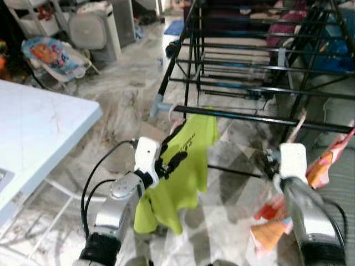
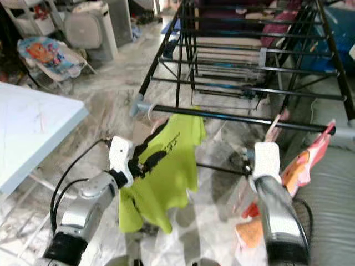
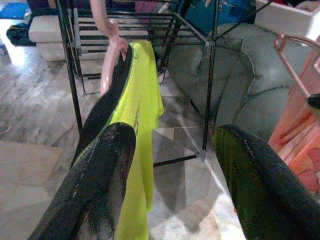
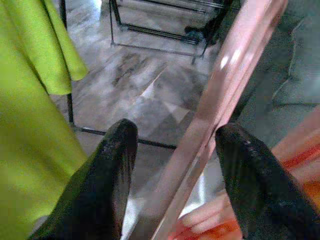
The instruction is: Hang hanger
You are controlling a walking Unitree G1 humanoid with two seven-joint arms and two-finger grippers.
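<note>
Lime shirt (image 1: 186, 166) on a pink hanger (image 3: 111, 47) hangs from the front rail (image 1: 260, 118) of the black rack (image 1: 249, 55), near the rail's left end. The hanger's hook (image 1: 171, 110) loops over the rail right beside the grey end cap (image 1: 158, 104). The left claw (image 1: 173, 161) sits against the shirt's left shoulder, about 7 o'clock from the hook; in its wrist view the fingers (image 3: 100, 185) are spread apart, one just beside the yellow cloth, nothing clamped between them.

Over at 3 o'clock, the right claw (image 4: 175, 170) is up below the same rail, its fingers (image 4: 107, 170) parted with the bar of a second pink hanger (image 4: 220, 95) running through the gap; whether the pads actually touch it, I cannot tell. That hanger carries an orange garment (image 1: 324, 160), drooping beside the right arm.

White surface (image 1: 33, 127) at 9 o'clock, a baby bouncer (image 1: 52, 55) at 11 o'clock, marble floor (image 1: 122, 94) underneath everything.
</note>
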